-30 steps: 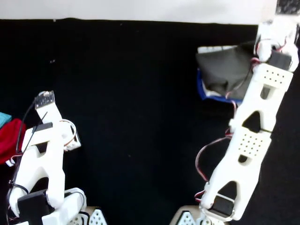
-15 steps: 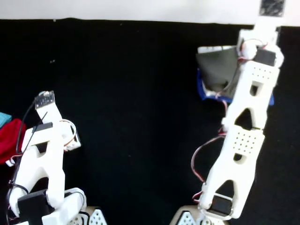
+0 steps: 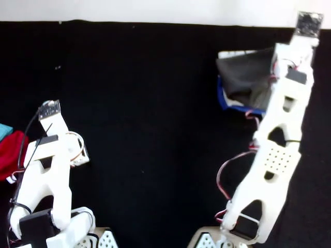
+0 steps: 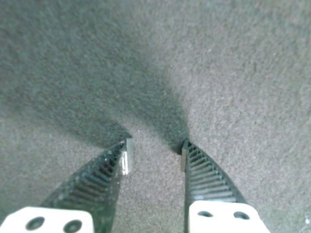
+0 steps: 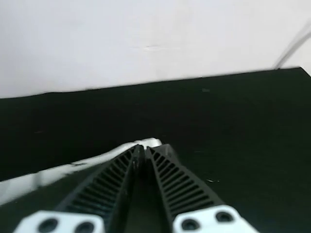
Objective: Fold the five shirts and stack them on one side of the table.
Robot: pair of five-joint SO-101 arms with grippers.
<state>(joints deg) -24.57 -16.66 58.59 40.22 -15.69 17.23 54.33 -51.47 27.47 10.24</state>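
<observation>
black cloth covers your bench (image 3: 145, 103), with a white wall (image 3: 155, 10) along its far edge. at the far right lies a stack of folded shirts: a dark grey shirt (image 3: 245, 72) on top, a blue shirt (image 3: 223, 98) showing under its left and near edges, and a white edge (image 3: 232, 53) peeking out at the far side. your right arm (image 3: 274, 155) stretches over the right part of this stack, its wrist up at the bench's far edge, so the stack sits under and to the left of the arm. the arm hides the right part of the grey shirt, so you cannot judge its long axis; what shows looks about as wide as it is deep.

your right claw (image 5: 141, 148) points toward the wall with its jaws drawn together, tips meeting. a pale strip lies right at the tips; you cannot tell whether it is pinched.

at the left edge a red shirt (image 3: 10, 150) lies bunched, with a teal shirt (image 3: 4, 130) just beyond it, both cut off by the frame. your left arm (image 3: 46, 165) sits folded just beside them. your left claw (image 4: 155, 145) points down at bare cloth, jaws moderately apart, holding nothing.
</observation>
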